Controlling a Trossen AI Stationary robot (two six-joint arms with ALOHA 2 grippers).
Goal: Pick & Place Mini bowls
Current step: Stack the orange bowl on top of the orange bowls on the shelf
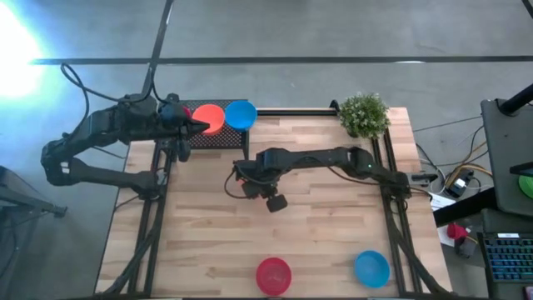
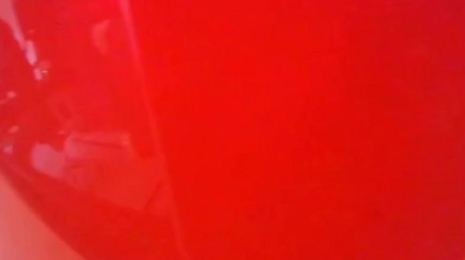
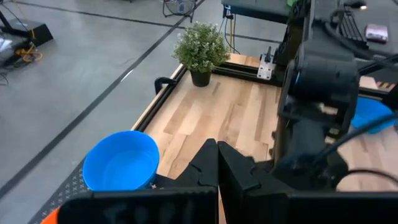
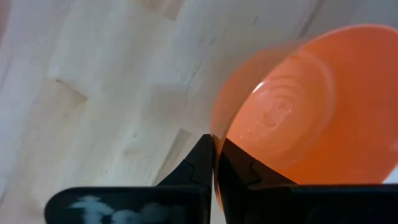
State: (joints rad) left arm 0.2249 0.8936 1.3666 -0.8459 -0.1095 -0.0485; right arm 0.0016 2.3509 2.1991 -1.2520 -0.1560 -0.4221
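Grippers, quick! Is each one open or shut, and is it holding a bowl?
Left gripper: shut, holding nothing, beside the orange bowl on the rack.
Right gripper: shut on the rim of an orange bowl above the table.

No text, label, brand, number or sign can be read in any of the views. The bowls are plain, and the wooden table top bears no markings. The equipment beside the table is too small and blurred to show any lettering.
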